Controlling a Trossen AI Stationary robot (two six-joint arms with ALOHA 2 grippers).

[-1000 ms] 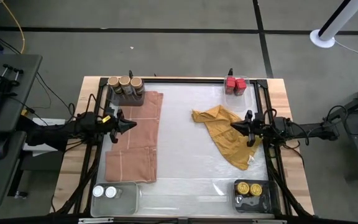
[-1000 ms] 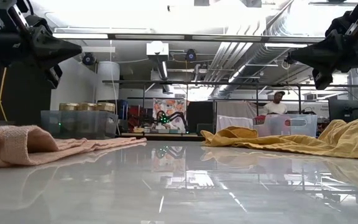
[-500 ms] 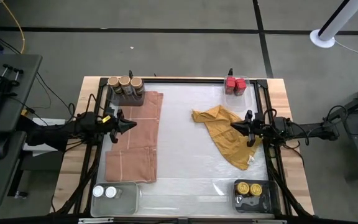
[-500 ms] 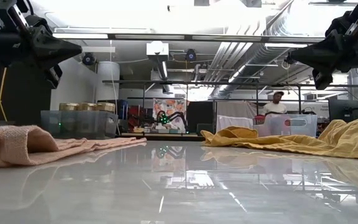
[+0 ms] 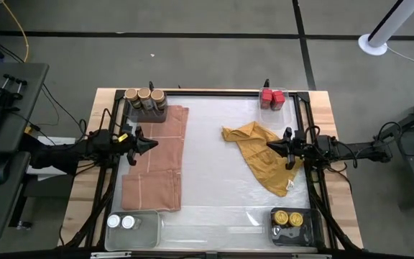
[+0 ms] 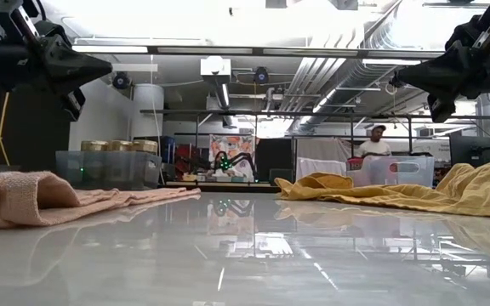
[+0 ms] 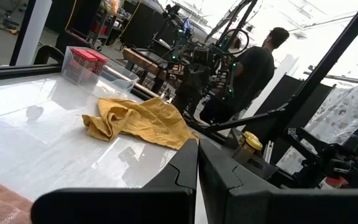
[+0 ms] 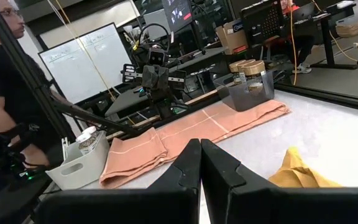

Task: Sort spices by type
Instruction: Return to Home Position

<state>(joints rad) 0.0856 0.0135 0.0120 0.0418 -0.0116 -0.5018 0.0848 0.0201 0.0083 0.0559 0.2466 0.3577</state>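
Observation:
The spice jars stand in clear trays at the table's corners: three tan-lidded (image 5: 144, 97) at the far left, red-lidded (image 5: 272, 96) at the far right, two white-lidded (image 5: 123, 222) at the near left, two gold-lidded (image 5: 287, 217) at the near right. My left gripper (image 5: 154, 144) hangs shut above the peach cloth (image 5: 155, 162) and points level toward the table's middle. My right gripper (image 5: 269, 147) hangs shut above the mustard cloth (image 5: 261, 155), facing it. Neither holds anything. The shut fingertips also show in the wrist views, left (image 7: 197, 149) and right (image 8: 200, 149).
The peach cloth lies flat along the left side and the mustard cloth lies crumpled right of centre. A glossy white table top (image 5: 210, 173) spreads between them. A dark frame (image 5: 311, 115) borders the table. A person (image 7: 253, 68) stands in the room beyond the table.

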